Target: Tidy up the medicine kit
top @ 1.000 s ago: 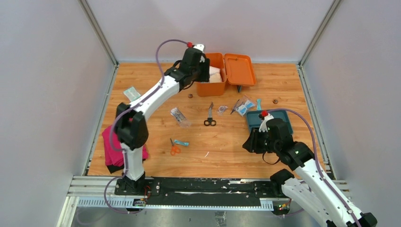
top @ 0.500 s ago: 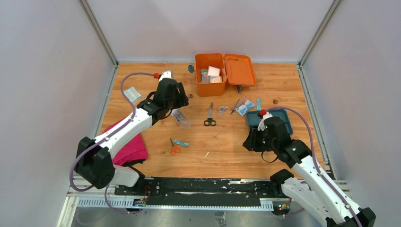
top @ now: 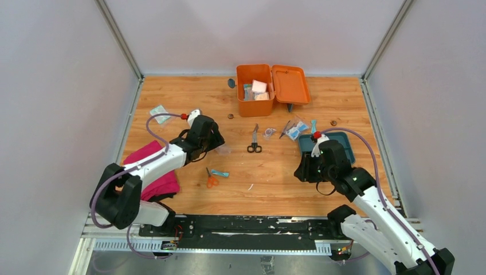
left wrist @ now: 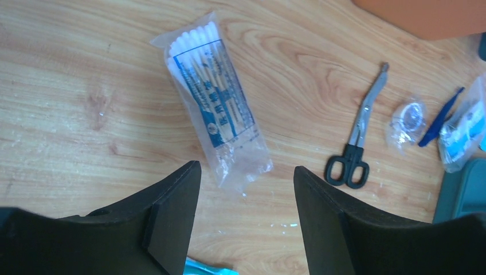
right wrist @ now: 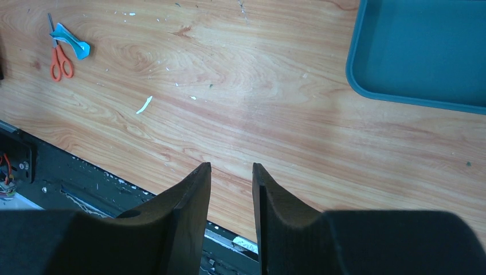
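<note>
The medicine kit [top: 250, 105], an orange box with its lid [top: 290, 84] swung open to the right, stands at the back centre with white packets inside. My left gripper [top: 216, 141] [left wrist: 246, 169] hovers open over the table. A clear bag of cotton swabs [left wrist: 215, 109] lies just beyond its fingertips, nothing between them. In the top view the bag [top: 224, 150] is mostly hidden by the wrist. My right gripper [top: 302, 170] [right wrist: 231, 166] hangs over bare wood near the front edge, its jaws slightly apart and empty.
Black scissors [top: 254, 140] [left wrist: 358, 137], a small clear bag [left wrist: 408, 117], blue tweezers [left wrist: 441, 114] and packets [top: 295, 130] lie mid-table. Orange scissors [top: 211, 180] [right wrist: 57, 57] and a teal packet [top: 220, 173] lie nearer. A teal tray [top: 345, 141] [right wrist: 424, 51] sits right, pink cloth [top: 156, 175] left.
My left arm has pulled back from the medicine kit, swung toward the near left and come down over the cotton swab bag, its jaws a little wider. The right arm barely moved.
</note>
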Controlling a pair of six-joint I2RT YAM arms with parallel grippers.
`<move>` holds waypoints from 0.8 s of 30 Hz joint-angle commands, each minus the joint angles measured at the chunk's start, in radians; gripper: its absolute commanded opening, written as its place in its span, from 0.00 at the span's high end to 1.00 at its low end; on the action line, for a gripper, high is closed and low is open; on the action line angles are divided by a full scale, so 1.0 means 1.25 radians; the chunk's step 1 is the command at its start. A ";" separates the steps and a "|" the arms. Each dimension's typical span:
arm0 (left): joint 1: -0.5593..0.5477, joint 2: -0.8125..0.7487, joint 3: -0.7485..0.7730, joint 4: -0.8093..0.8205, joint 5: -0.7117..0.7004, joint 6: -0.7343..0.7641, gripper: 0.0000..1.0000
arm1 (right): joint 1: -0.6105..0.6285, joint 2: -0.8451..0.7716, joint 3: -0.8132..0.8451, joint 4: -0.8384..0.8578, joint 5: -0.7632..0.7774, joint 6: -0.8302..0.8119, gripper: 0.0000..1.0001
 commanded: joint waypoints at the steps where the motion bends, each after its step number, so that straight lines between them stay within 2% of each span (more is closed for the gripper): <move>1: 0.026 0.057 -0.015 0.069 0.002 -0.033 0.35 | -0.003 -0.008 0.002 -0.003 0.000 0.001 0.62; 13: 0.052 0.167 0.002 0.100 0.014 -0.023 0.35 | -0.004 0.001 0.004 -0.003 -0.003 -0.004 0.62; 17: 0.053 0.194 0.010 0.097 0.002 -0.022 0.38 | -0.004 0.001 0.002 -0.003 -0.004 -0.003 0.62; 24: 0.060 0.222 0.015 0.098 -0.012 -0.012 0.51 | -0.003 0.002 0.002 -0.003 -0.004 -0.003 0.62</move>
